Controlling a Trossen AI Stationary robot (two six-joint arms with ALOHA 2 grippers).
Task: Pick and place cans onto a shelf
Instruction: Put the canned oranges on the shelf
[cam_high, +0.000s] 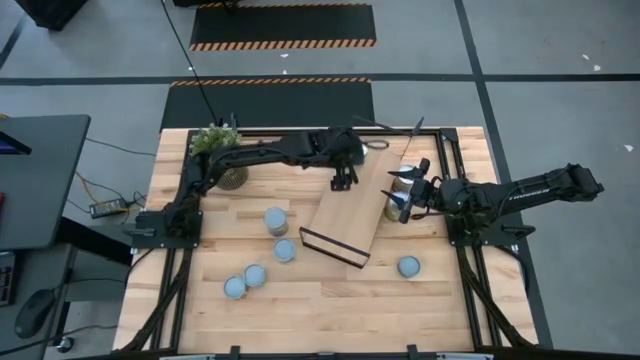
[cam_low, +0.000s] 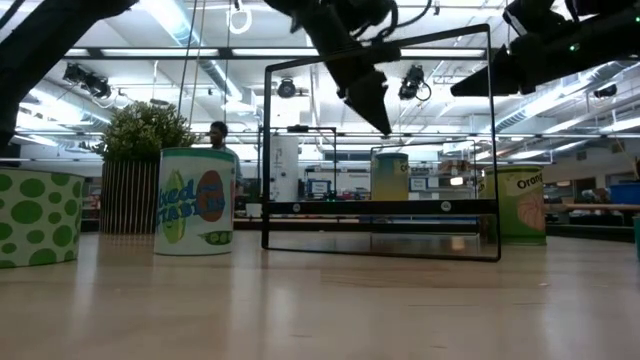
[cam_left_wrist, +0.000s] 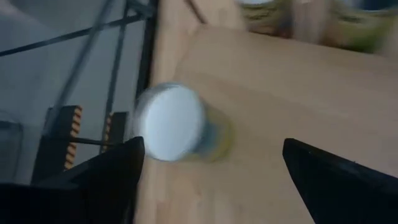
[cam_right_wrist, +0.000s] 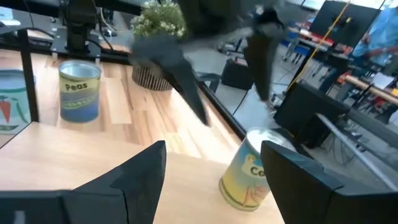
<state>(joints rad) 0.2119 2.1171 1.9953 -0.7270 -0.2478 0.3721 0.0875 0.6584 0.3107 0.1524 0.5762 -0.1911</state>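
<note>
With both sets of fingers spread and empty, 1 can (cam_high: 401, 176) on the shelf (cam_high: 348, 216) is found at 10 o'clock of the right gripper (cam_high: 407, 203), nearer than the left gripper (cam_high: 343, 182).

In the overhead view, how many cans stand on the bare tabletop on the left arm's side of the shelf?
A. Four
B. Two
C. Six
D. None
A. On the tabletop, to the left of the shelf, four round tops show: one can, a second just below it, a third and a fourth toward the near edge.
</note>
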